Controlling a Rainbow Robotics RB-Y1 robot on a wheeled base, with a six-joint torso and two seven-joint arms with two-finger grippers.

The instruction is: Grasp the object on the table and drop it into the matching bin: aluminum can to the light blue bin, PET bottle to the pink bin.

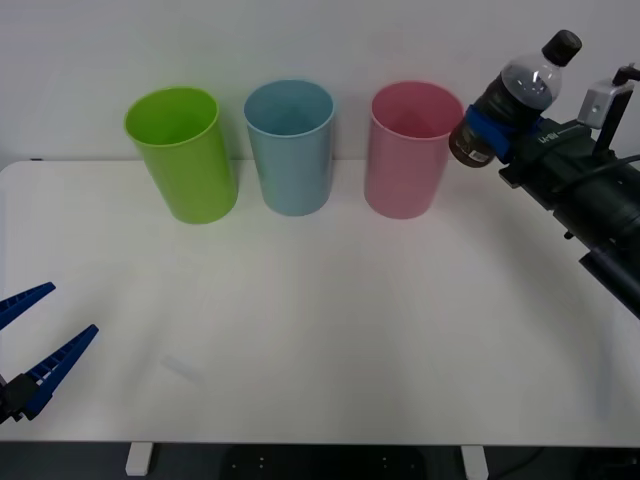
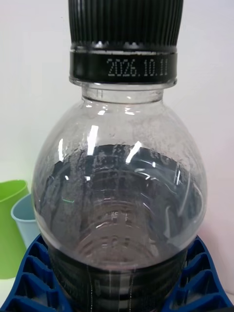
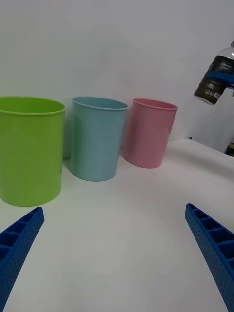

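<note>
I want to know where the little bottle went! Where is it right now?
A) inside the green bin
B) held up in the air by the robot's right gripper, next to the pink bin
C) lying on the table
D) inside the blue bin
B. The right gripper is clamped on the PET bottle and holds it tilted in the air beside the rim of the pink bin, above the table.

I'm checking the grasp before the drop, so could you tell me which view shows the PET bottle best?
The front view: the whole PET bottle shows tilted in the right gripper, beside the pink bin. The right wrist view gives a close-up of its cap and shoulder; the left wrist view shows its lower part, far off.
</note>
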